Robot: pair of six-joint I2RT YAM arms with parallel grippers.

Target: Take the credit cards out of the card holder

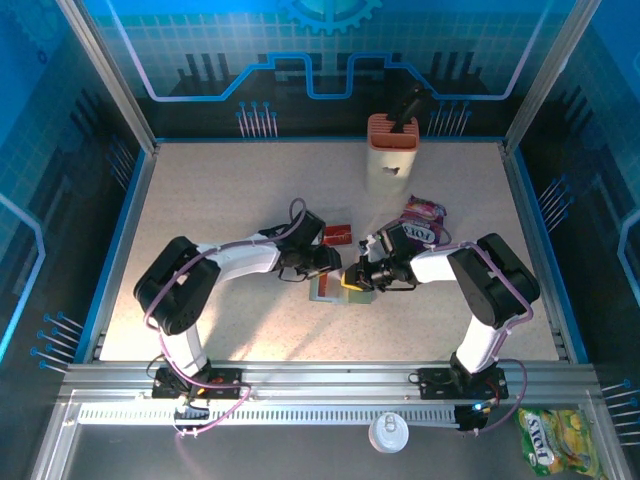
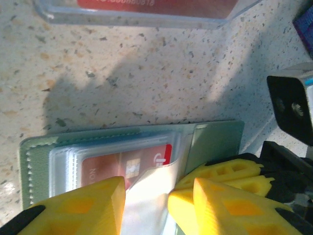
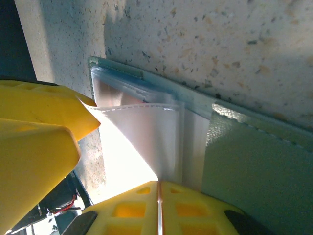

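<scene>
**Left.** The left arm reaches in from the left over the table (image 1: 220,200). The left gripper (image 1: 326,264) sits low at the centre, over the left part of the card holder (image 1: 324,293). Its jaws are partly open. The left wrist view shows its two yellow fingers (image 2: 83,208) standing apart, with a clear plastic leaf (image 3: 142,142) of the holder in the gap, unclamped. One fingertip touches the leaf's corner in the right wrist view.

**Centre.** The card holder lies flat on the table between the two grippers, grey-green panel down and clear sleeves uppermost. A red card (image 2: 146,164) sits inside the sleeves, with its chip visible through the plastic. No blue card can be made out. Just beyond the holder, and apart from it, lies a red flat piece (image 1: 337,235) with a clear border.

**Right.** The right gripper (image 1: 356,278) is over the right part of the holder. Its jaws are closed tight, fingers meeting at a seam, with the leaf's edge pinched between them. A purple snack packet (image 1: 425,214) lies near, on its far right. An orange-and-cream block (image 1: 390,150) stands upright at the far edge.
</scene>
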